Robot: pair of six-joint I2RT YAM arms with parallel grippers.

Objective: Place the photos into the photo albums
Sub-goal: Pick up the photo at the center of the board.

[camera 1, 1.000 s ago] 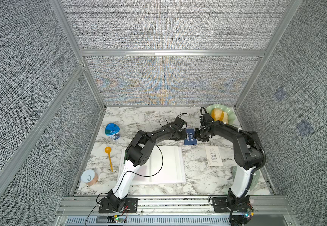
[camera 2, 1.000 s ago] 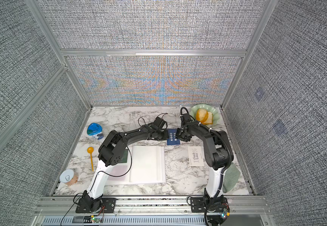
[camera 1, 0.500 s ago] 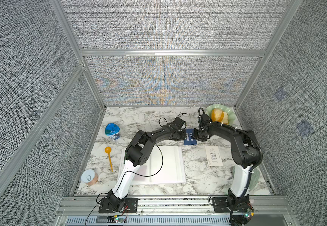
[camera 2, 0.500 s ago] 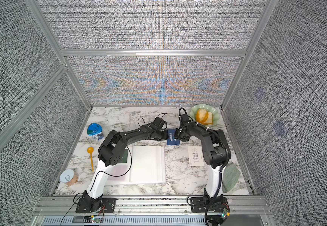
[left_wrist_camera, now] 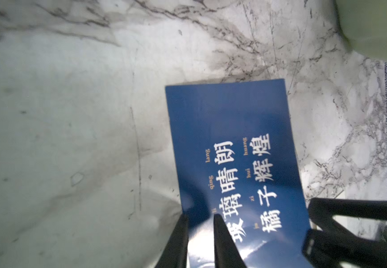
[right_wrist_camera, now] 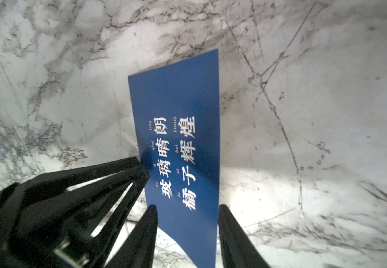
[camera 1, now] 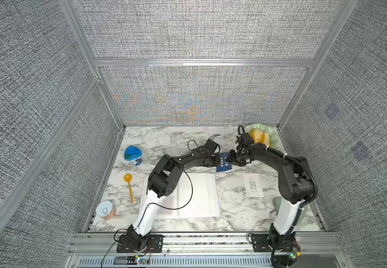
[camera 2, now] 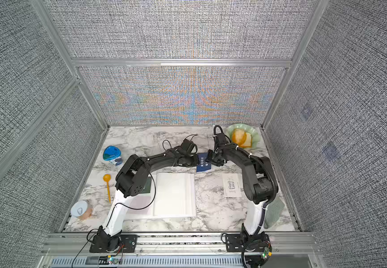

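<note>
A blue photo (camera 1: 224,166) with white Chinese characters is held just behind the open white photo album (camera 1: 197,195). My left gripper (left_wrist_camera: 200,218) is shut on one long edge of this blue photo (left_wrist_camera: 229,130), one finger above it and one below. My right gripper (right_wrist_camera: 186,208) stands open astride the near end of the blue photo (right_wrist_camera: 178,97), fingers at either long edge. In both top views the two grippers meet at the photo from either side. A white "Good Luck" photo (camera 1: 253,185) lies flat to the album's right. A green photo (camera 2: 147,185) shows on the album's left page, partly under my left arm.
A green plate (camera 1: 272,135) with orange food stands at the back right, close behind my right arm. A blue-lidded tub (camera 1: 132,155), an orange spoon (camera 1: 128,185) and a white-lidded can (camera 1: 105,210) line the left side. A green cloth (camera 2: 274,211) lies front right.
My right gripper has risen slightly over the blue photo's end. The left gripper and the photo have barely shifted.
</note>
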